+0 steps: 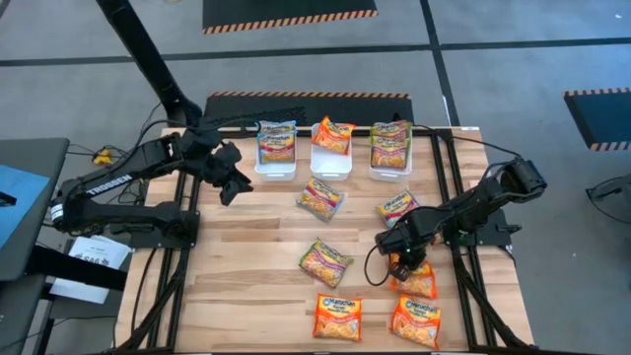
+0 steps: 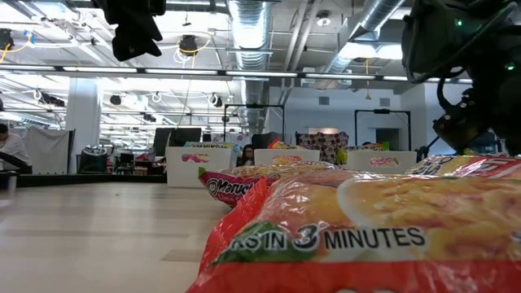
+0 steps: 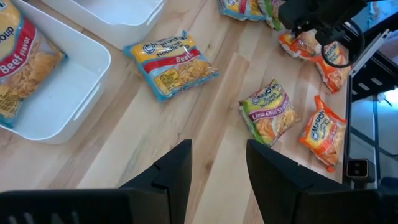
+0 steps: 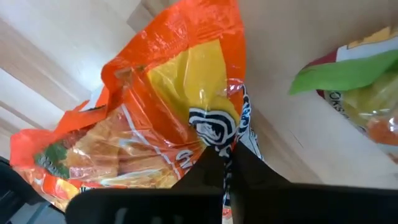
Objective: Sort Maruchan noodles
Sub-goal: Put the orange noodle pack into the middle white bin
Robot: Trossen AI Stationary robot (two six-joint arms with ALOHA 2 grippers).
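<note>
Three white trays stand along the far edge: two blue-yellow packets lie in the left one, an orange packet in the middle one, green packets in the right one. Loose packets lie flat on the wood: two yellow-blue ones, a green-pink one, a green one and two orange ones. My left gripper hovers open over bare wood near the left tray. My right gripper is shut on a third orange packet. My right gripper pinches the orange packet between its two fingers at the crumpled edge beside the round logo, coming from above and pointing down. The wrapper bulges up toward the fingers. The packet's other end still lies on the table.
The green-pink packet lies close beside the held one. An orange packet fills the near foreground of the low view. Dark frame rails and cables run along the table's left and right edges. Bare wood spreads over the near left part.
</note>
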